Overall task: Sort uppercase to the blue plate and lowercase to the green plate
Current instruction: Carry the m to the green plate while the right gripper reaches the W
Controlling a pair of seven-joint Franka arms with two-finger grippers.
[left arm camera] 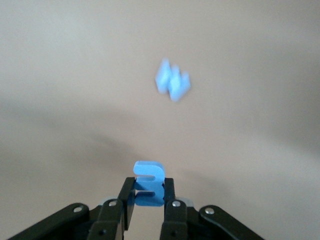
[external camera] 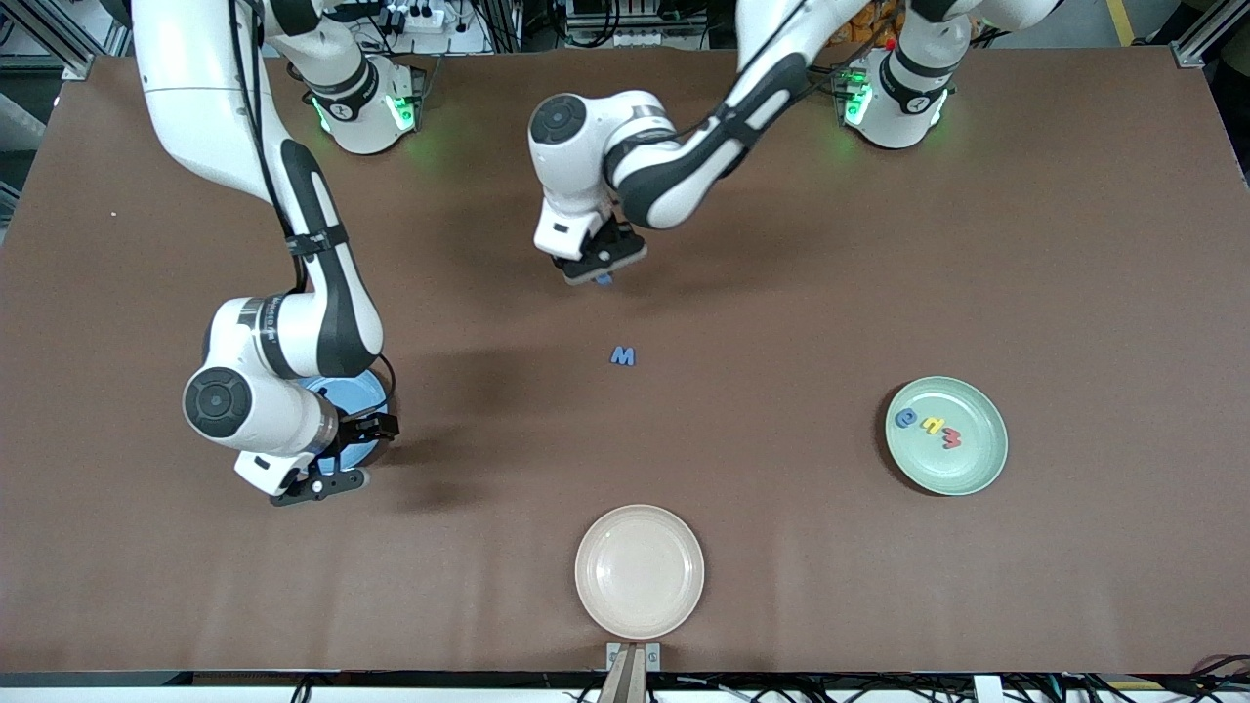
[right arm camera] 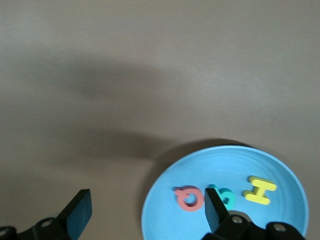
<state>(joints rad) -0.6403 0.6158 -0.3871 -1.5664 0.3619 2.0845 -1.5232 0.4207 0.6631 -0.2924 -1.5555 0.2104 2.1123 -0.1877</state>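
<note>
Left gripper (left arm camera: 148, 202) pinches a small blue letter (left arm camera: 148, 186) over mid-tabletop (external camera: 781, 293); it belongs on the green plate (external camera: 977, 469), toward the left arm's end, so carry it level and release low. Right gripper (right arm camera: 145, 212), fingers spread, moves over the blue plate (right arm camera: 280, 220). Blue M (external camera: 623, 356) lies unsorted.
</note>
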